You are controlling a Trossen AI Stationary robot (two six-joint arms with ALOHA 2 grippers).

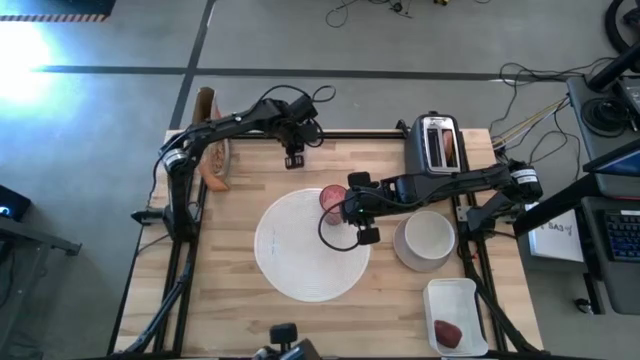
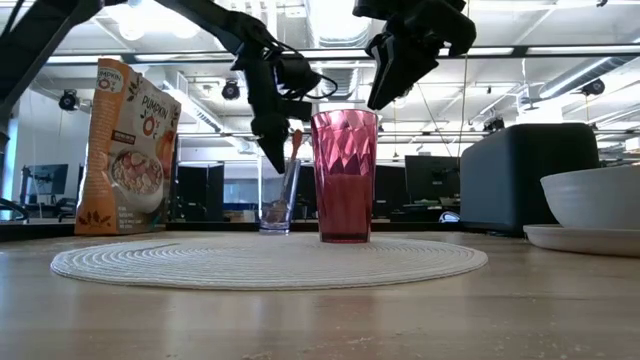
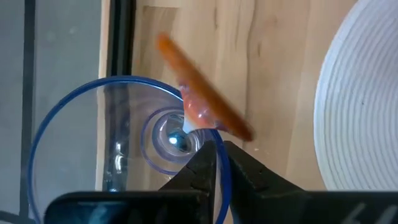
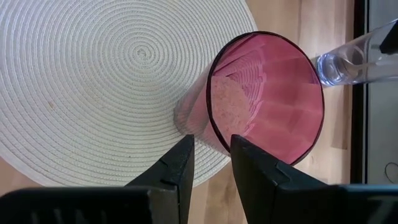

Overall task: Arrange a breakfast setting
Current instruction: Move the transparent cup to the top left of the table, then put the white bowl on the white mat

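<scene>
Just below the right end effector (image 4: 208,163), seemingly untouched, pink tumbler (image 4: 264,99).

Bright, even overhead light; floor glare (image 1: 25,45) upper left, blurred orange stick (image 3: 202,106)

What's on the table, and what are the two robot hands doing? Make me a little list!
mat: round white woven placemat, in the middle of the table
cup: pink translucent tumbler, upright on the mat's far edge
right gripper: above the tumbler, jaws apart, not holding it
left gripper: jaws shut, over a clear glass with an orange stick in it
bowl: small white bowl, right of the mat
fruit: small dark-red fruit, in a rectangular white tray
</scene>
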